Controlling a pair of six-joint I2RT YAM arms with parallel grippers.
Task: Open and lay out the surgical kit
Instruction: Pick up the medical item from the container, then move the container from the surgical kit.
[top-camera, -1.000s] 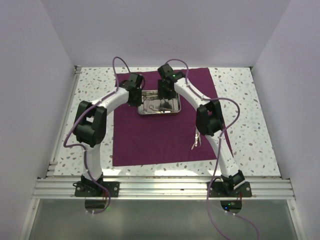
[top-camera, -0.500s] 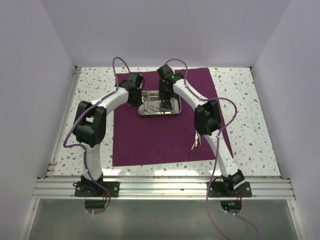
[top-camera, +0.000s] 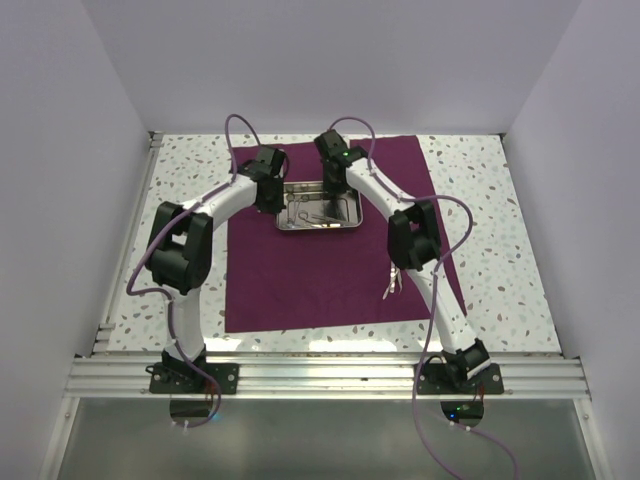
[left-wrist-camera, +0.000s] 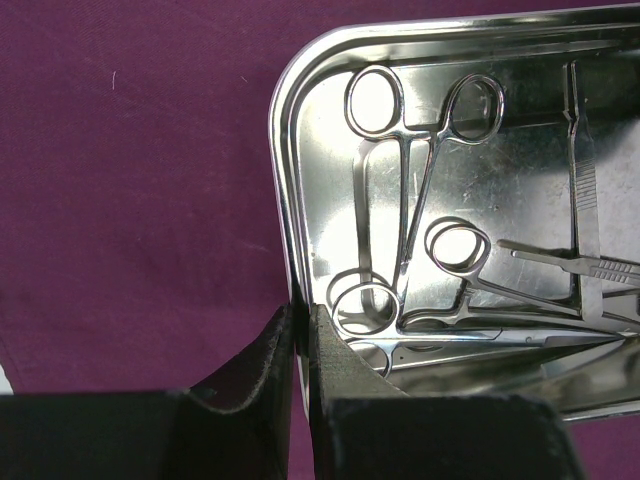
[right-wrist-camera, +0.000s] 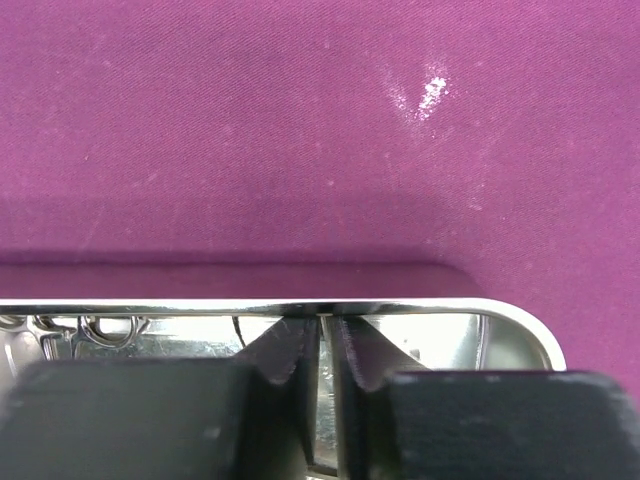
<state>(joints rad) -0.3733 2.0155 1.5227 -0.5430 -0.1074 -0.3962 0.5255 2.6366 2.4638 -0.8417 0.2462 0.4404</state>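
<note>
In the left claw (left-wrist-camera: 301, 318), rim of steel tray (left-wrist-camera: 284, 150) (forceps (left-wrist-camera: 418, 200) inside)

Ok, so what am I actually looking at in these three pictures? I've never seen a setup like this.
Two white robot arms are bolted at the near edge of a speckled table, each ending in a two-finger gripper. The wide picture comes from a fixed camera above and behind them; the two close-ups come from cameras on the wrists. A purple cloth lies spread on the table, with a shiny steel tray of scissors-like instruments on it. The left gripper pinches the tray's rim, one finger inside, one outside. The right gripper sits at the tray's far rim with fingers nearly together; whether it holds anything is unclear.
</note>
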